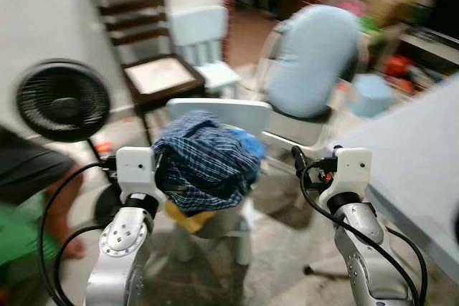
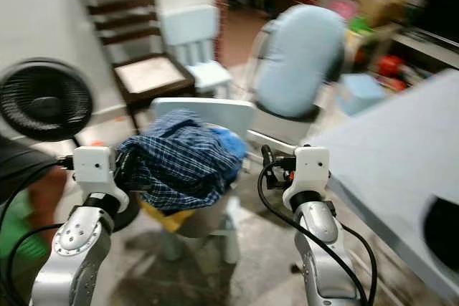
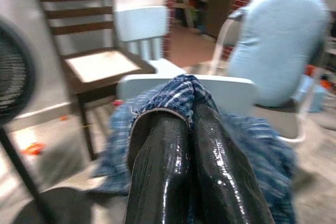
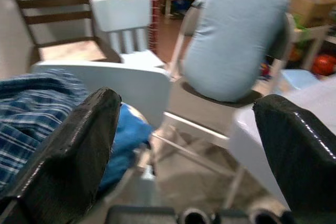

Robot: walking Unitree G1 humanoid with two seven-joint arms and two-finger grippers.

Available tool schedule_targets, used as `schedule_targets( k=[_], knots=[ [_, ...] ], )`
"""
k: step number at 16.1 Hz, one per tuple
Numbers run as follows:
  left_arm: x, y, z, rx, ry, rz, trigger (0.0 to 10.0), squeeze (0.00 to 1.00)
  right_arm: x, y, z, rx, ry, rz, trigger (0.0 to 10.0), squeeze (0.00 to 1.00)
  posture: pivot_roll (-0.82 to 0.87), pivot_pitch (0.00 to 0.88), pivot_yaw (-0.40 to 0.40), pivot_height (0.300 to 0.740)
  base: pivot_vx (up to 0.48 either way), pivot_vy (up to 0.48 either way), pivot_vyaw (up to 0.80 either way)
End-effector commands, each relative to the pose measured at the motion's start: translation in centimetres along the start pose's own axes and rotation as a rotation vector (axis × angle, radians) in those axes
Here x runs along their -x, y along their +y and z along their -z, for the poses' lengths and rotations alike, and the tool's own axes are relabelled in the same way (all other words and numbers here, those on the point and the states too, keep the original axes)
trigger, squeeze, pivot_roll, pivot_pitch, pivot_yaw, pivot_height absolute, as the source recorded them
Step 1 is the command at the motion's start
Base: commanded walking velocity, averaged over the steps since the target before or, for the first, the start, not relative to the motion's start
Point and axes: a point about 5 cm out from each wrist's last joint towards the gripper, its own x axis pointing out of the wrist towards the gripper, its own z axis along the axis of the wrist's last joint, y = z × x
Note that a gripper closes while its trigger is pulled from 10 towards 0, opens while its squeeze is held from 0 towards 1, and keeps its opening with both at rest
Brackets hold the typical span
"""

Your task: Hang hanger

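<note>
The robot is standing over a small pale-blue child's chair (image 1: 229, 114) at the middle of the frame, both arms raised in front of it. Its left gripper (image 3: 184, 124) is clamped, its two black fingers pressed together on a fold of the blue plaid shirt (image 1: 208, 163) that is bunched on top of a bin of clothes in front of the chair's back. I am not making out any hanger; if one is there, it is buried in the cloth. The right gripper (image 4: 184, 129) is hanging spread wide with nothing between its fingers, just right of the shirt, near the chair's edge.

Behind, a dark wooden chair (image 1: 140, 41) is sitting at upper left, a black fan (image 1: 63, 100) at left, and a chair with a light-blue cushion (image 1: 315, 59) at upper right. A grey tabletop (image 1: 412, 170) is filling the right side.

I judge it is at the picking-up step: the garment is gripped but not yet lifted. The next move calls for raising it clear of the chair and finding a rail or hook to hang it on
</note>
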Motion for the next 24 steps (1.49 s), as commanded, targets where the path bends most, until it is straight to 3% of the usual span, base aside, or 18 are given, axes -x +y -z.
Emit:
schedule_targets(
  k=[1,6,14,20,24],
  knots=[
    [-0.07,0.10,0.11,0.031,0.010,-0.001,10.0,0.00,-0.34,0.03,-0.23,0.009,-0.006,-0.011,10.0,0.00,0.02,0.000,-0.034,0.740,0.000,0.000,-0.80],
    [-0.16,0.35,0.46,0.080,0.025,-0.043,10.0,0.00,-0.73,-0.03,-0.39,0.026,-0.009,-0.018,10.0,0.00,0.02,0.000,-0.037,0.740,0.000,0.000,-0.80],
    [-0.43,0.10,0.49,0.099,0.038,-0.018,10.0,0.00,-0.67,0.05,-0.25,0.023,-0.009,-0.009,10.0,0.00,0.02,0.003,-0.028,0.740,0.000,0.000,-0.80],
    [-0.57,0.10,0.54,0.095,0.043,-0.015,10.0,0.00,-0.77,0.08,-0.27,0.024,-0.012,-0.004,10.0,0.00,0.02,0.000,-0.027,0.740,0.000,0.320,-0.76],
    [-0.58,-0.01,0.58,0.096,0.046,-0.014,10.0,0.00,-0.78,0.08,-0.28,0.027,-0.012,-0.006,10.0,0.00,0.01,0.000,-0.030,0.740,0.000,0.348,-0.23]
  ],
)
